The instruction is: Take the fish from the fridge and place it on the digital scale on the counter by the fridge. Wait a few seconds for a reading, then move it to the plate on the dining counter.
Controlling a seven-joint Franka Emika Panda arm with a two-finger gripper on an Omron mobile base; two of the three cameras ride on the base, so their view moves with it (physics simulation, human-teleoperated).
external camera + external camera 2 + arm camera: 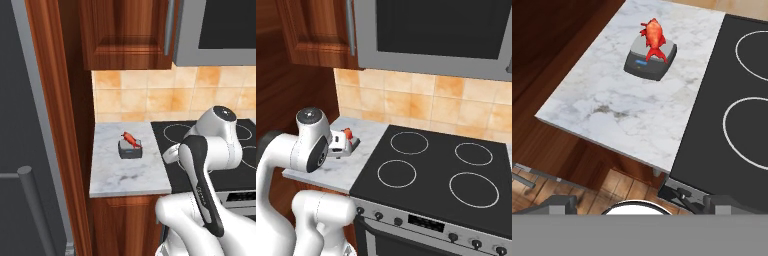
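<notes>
Nearby, a black cooktop (pixel 732 95) with white ring burners is set directly beside the counter (pixel 617 115), under a tan tile backsplash (pixel 165 90); wood cabinets (pixel 125 35) and a microwave (pixel 441 35) are mounted overhead. The grey fridge (pixel 20 150) and its bar handle (pixel 35 205) are seen at the left. The fish (pixel 653 35) is laid on the digital scale (pixel 649 60), well apart from the gripper (pixel 634 202), whose fingers are spread wide and hold nothing. A small blue display is seen on the scale's front, but nothing can be read.
</notes>
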